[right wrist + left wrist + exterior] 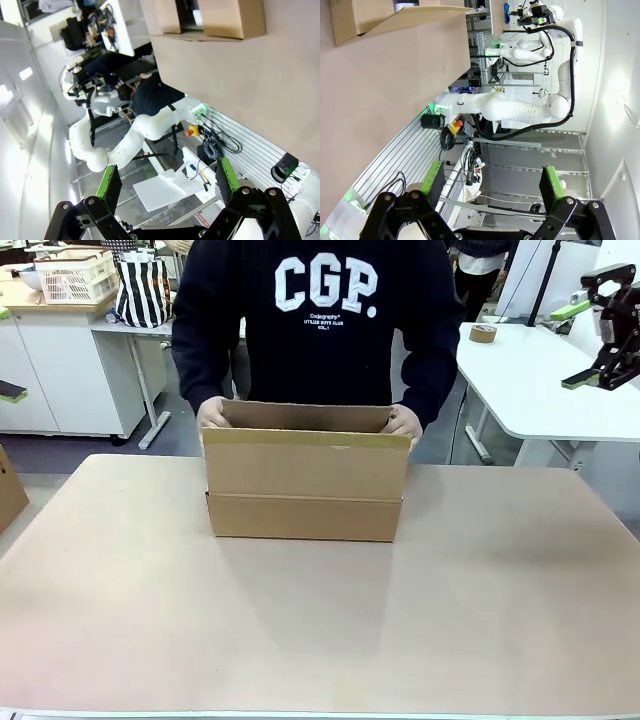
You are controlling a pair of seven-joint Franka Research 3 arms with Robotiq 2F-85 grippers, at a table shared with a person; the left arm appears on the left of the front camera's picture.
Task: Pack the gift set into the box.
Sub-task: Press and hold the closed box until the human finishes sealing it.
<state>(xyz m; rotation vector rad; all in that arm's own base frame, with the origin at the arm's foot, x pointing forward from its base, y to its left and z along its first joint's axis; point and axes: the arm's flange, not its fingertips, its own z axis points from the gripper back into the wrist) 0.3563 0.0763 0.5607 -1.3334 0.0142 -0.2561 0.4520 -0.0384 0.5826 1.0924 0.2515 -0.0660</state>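
Box [305,485]: set mid-table [320,630], near flap stood upright, far corners gripped by the person's hands [405,424], judged steadied open for packing | left gripper [493,176]: spread wide, empty | right gripper [167,175]: spread wide, empty

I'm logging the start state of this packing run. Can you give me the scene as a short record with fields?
box: large brown corrugated cardboard carton, top open, near flap standing upright
support: tan table, carton towards its far side
person: hands holding the carton's far corners
left gripper: open, nothing between the fingers
right gripper: open, nothing between the fingers
carton contents: hidden by the near flap
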